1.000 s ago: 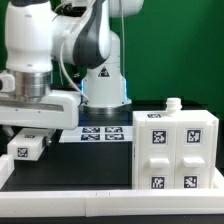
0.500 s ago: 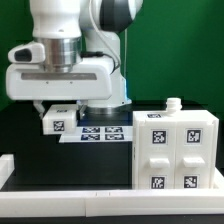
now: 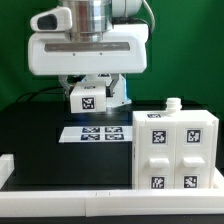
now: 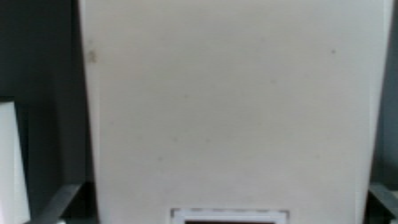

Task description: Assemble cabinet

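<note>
A white panel (image 3: 88,99) is held clamped between the two fingers of the gripper (image 3: 88,92), which is seen in the exterior view below the broad white hand of the robot arm (image 3: 90,45). The panel is carried in the air, clear of the black table (image 3: 40,140), and its end face, marked with one black-and-white tag, is turned toward the camera. It is placed above the far edge of the marker board (image 3: 95,132), which lies flat on the table near the middle of the scene. The cabinet box (image 3: 175,150) is set upright on the table at the exterior view's right, well apart from the held panel; four square tags are shown on its near face and one more on its top, where a small white knob (image 3: 172,102) is also seen at the far edge. A low white rail (image 3: 70,198) is laid along the near side of the table, and a green backdrop (image 3: 190,50) is seen behind. In the wrist view almost the whole picture is filled by the plain long face of the white panel (image 4: 222,100), and only the edge of a tag (image 4: 222,213) is shown at its far end; the fingers can be made out at the lower left and right corners there.
</note>
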Tool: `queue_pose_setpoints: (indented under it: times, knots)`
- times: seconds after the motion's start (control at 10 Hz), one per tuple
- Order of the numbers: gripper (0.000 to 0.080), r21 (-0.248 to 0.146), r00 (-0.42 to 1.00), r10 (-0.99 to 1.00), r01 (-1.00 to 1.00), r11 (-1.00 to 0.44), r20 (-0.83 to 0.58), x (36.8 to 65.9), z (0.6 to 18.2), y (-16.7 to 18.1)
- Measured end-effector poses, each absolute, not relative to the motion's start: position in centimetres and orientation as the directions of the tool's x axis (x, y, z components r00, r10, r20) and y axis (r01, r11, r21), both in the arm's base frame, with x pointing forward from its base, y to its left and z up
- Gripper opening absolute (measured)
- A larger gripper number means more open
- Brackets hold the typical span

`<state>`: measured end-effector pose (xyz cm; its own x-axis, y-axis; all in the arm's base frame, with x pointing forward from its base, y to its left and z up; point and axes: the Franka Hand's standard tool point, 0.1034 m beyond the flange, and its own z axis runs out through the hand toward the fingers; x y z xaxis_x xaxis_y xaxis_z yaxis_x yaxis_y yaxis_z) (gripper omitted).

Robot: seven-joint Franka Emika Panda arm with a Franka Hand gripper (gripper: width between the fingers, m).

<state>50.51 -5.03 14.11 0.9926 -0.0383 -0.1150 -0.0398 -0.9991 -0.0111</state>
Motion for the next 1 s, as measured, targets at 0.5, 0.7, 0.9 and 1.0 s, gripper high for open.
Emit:
queue_pose_setpoints:
  times: [0.5,0.7,0.9,1.0]
  knots:
    - [0.0556,-0.009,0.992,-0.035,-0.037,-0.999,-0.119,50.2,13.7,-5.1]
    - [0.0556,-0.012,0.993,0.022,0.02,-1.0,-0.115,51.6,15.2,-2.9]
    - [0.0556,-0.013,0.994,0.045,0.044,-0.999,-0.097,53.1,15.8,-1.5]
    - [0.0556,-0.013,0.995,0.043,0.042,-0.999,-0.094,53.8,16.1,-0.5]
